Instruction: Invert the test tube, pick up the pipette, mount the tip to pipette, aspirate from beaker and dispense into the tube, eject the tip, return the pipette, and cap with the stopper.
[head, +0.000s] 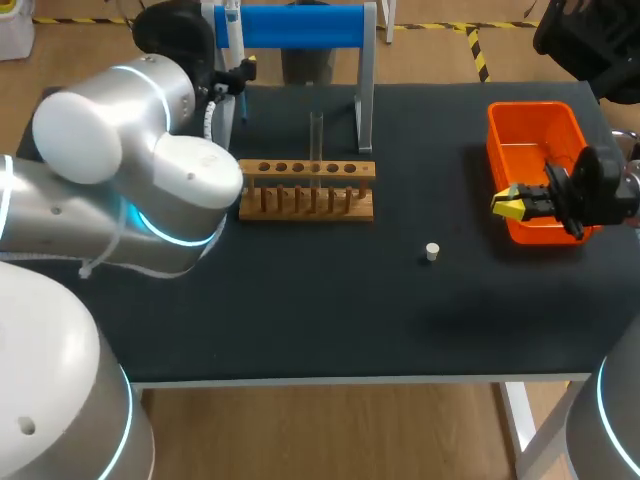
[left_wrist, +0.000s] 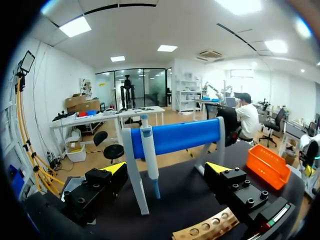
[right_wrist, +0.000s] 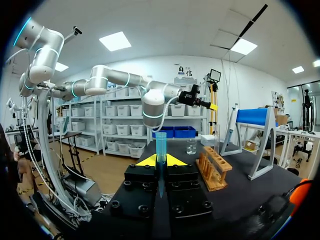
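Pipette, white with pale blue collar, hanging on blue-barred stand, upper left of centre in head view.
Left gripper spread, pipette ahead between its fingers, untouched. Right gripper pinching one clear blue tip, shown only by right wrist view; that view alone shows one beaker. One test tube upright in one wooden rack; one white stopper; one orange bin.

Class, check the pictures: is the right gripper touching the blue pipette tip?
Touching. The right wrist view shows the blue pipette tip upright in the right gripper, which presses on it from both sides.
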